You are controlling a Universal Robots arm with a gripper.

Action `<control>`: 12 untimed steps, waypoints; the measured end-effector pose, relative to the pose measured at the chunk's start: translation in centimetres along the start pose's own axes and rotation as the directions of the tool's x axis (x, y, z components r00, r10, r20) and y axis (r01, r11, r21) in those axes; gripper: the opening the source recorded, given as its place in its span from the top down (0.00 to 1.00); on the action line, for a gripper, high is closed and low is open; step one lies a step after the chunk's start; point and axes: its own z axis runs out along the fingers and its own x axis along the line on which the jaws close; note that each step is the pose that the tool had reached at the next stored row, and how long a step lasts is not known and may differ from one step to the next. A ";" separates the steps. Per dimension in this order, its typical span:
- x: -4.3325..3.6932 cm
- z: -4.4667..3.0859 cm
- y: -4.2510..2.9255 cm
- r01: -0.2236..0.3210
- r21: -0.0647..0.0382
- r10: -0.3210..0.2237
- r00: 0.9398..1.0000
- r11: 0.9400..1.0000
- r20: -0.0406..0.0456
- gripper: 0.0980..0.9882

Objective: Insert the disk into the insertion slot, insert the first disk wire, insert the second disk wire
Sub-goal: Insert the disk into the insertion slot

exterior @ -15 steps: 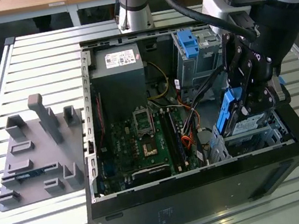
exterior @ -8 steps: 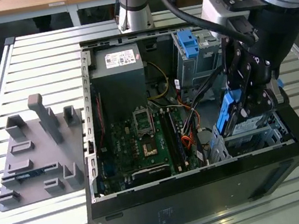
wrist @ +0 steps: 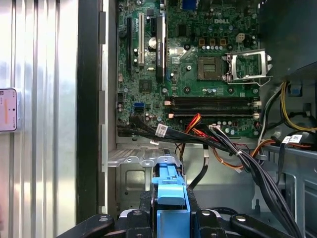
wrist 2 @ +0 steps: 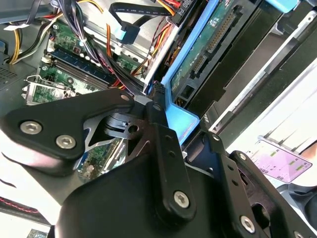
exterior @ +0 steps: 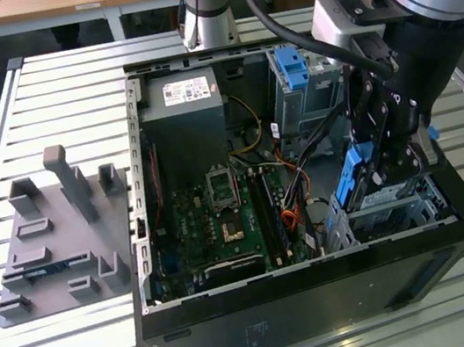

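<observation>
On the exterior view's left, a grey fixture plate lies on the slatted desk, just beside the open computer case. Inside the case, the motherboard takes the middle, and loose wires run along its right edge. At the exterior view's right, the hand is closed on the disk, clamping its blue carrier. The disk hangs upright over the slot at the case's right end.

The slatted metal table carries an open black computer case and a grey fixture plate.
</observation>
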 end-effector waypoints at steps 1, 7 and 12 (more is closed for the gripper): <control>0.00 0.07 0.00 0.000 0.000 0.000 1.000 1.000 0.000 0.70; 0.00 0.47 -0.01 0.000 0.000 0.000 1.000 1.000 0.000 0.70; 0.01 0.72 -0.03 0.000 0.000 0.000 1.000 1.000 0.000 0.70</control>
